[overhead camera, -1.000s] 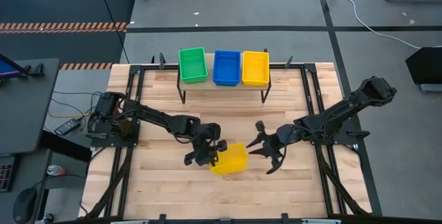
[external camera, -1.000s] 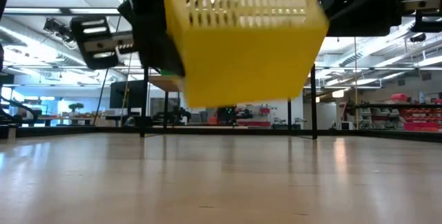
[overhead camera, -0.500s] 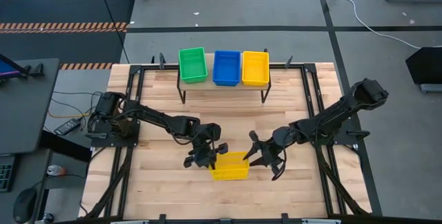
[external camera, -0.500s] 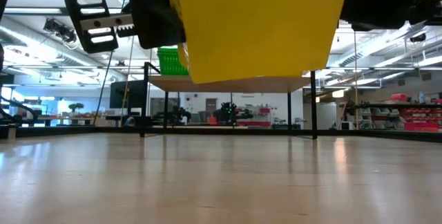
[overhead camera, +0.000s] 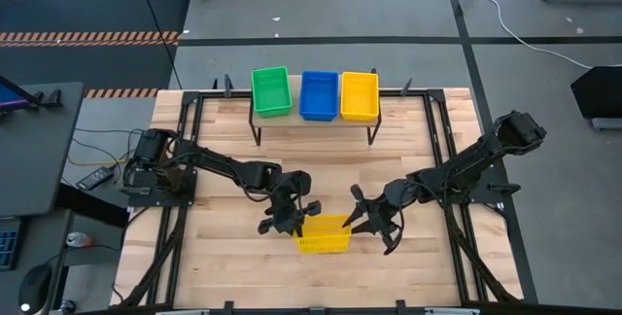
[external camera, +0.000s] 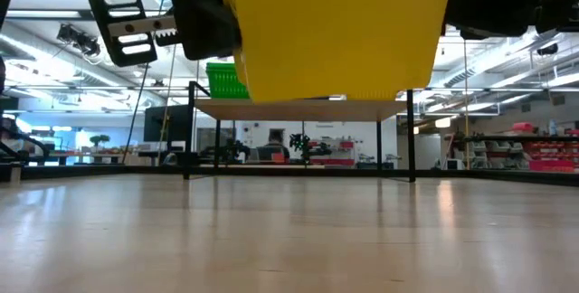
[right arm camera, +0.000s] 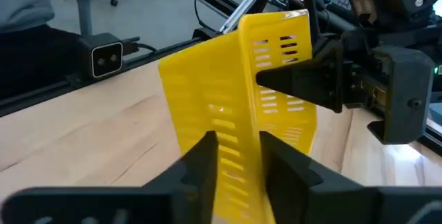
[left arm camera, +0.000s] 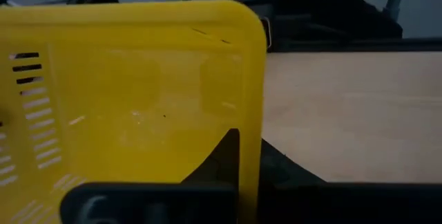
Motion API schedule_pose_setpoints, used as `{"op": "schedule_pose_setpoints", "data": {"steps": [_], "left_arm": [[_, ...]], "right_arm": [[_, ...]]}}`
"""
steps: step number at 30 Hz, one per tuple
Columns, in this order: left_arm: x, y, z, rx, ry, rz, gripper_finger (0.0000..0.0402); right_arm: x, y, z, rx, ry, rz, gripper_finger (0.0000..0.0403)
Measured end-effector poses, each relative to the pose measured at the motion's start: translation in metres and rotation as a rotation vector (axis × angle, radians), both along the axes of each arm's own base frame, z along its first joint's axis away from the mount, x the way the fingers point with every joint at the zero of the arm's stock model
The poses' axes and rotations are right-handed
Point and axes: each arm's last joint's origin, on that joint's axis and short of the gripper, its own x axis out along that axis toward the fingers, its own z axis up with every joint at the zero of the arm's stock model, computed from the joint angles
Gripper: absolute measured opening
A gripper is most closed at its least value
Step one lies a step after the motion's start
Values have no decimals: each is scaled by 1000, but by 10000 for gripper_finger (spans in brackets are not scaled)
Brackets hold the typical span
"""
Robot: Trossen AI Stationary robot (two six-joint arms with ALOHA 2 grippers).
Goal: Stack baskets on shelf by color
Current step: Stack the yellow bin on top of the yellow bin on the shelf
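Yellow basket held in the air between both grippers, well in front of the shelf

The left gripper (overhead camera: 294, 220) is clenched on one end wall of the loose yellow basket (overhead camera: 322, 234); the right gripper (overhead camera: 362, 220) straddles the opposite wall, and I cannot tell whether it has bitten yet. The shelf (overhead camera: 316, 119) carries green (overhead camera: 271, 91), blue (overhead camera: 319, 95) and yellow (overhead camera: 359, 95) baskets side by side. To do the handover well, I judge the right fingers (right arm camera: 207, 156) should close fully on the wall before the left lets go, keeping the basket level.
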Motion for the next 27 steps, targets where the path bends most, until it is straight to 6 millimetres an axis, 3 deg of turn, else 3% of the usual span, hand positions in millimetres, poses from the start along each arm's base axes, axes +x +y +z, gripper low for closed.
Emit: {"op": "schedule_pose_setpoints", "data": {"steps": [7,17,27], "left_arm": [[3,-4,6,-90,31,44,30],[4,3,6,-133,120,141,116],[5,26,1,-120,222,303,189]], "right_arm": [[-1,2,0,8,7,45,16],[-2,1,-3,-12,24,52,14],[-3,1,-6,-32,49,71,17]]}}
